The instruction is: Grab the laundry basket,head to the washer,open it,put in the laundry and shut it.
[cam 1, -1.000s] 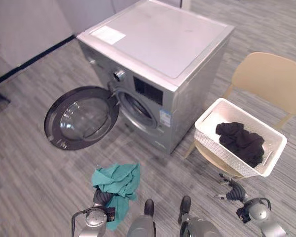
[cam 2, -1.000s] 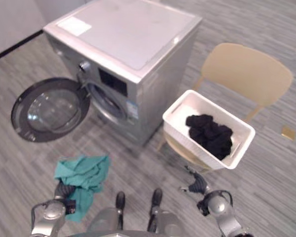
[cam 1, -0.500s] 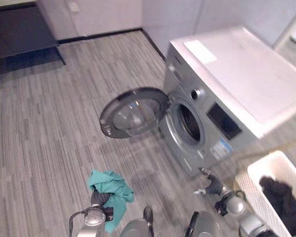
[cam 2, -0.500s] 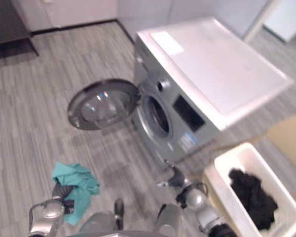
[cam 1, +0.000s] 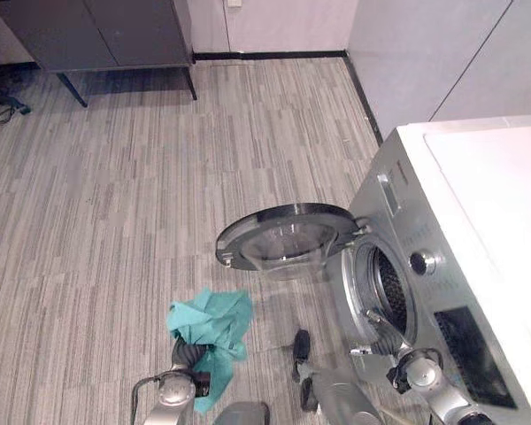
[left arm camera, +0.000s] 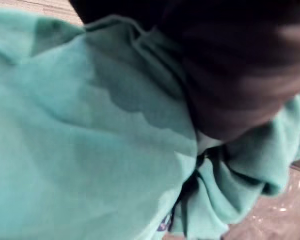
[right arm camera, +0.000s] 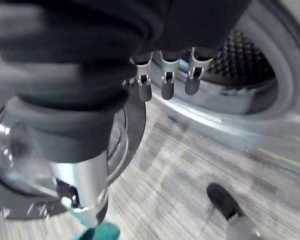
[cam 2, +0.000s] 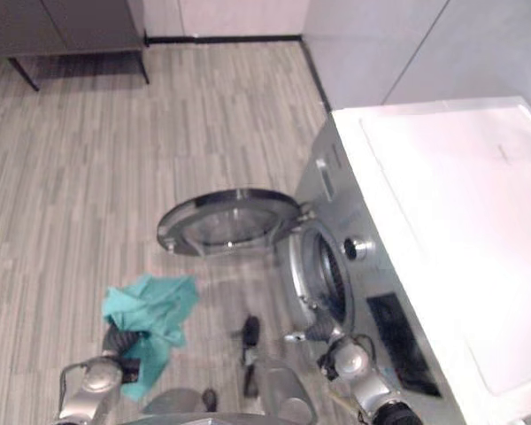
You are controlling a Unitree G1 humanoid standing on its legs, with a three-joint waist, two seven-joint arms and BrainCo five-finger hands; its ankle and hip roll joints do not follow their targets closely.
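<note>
The silver washer (cam 1: 442,301) stands at the right with its round door (cam 1: 288,239) swung wide open over the floor, and the dark drum opening (cam 1: 385,288) is exposed. My left hand (cam 1: 186,356) is low at the left, shut on a teal cloth (cam 1: 212,323) that bunches over it and hangs from it; the cloth (left arm camera: 90,140) covers the fingers in the left wrist view. My right hand (cam 1: 382,326) hovers at the lower rim of the drum opening, open and holding nothing. Its straight fingers (right arm camera: 162,82) point past the drum, toward the floor by the open door.
A dark cabinet on thin legs (cam 1: 97,35) stands at the far left along the back wall. A pale wall panel (cam 1: 425,53) runs behind the washer. Striped grey floor (cam 1: 115,204) stretches between the cabinet and the washer door.
The camera has swung left, so the chair and white basket have left the picture and the washer sits at the right. My right hand has come up to the drum opening. The left still holds the cloth.
</note>
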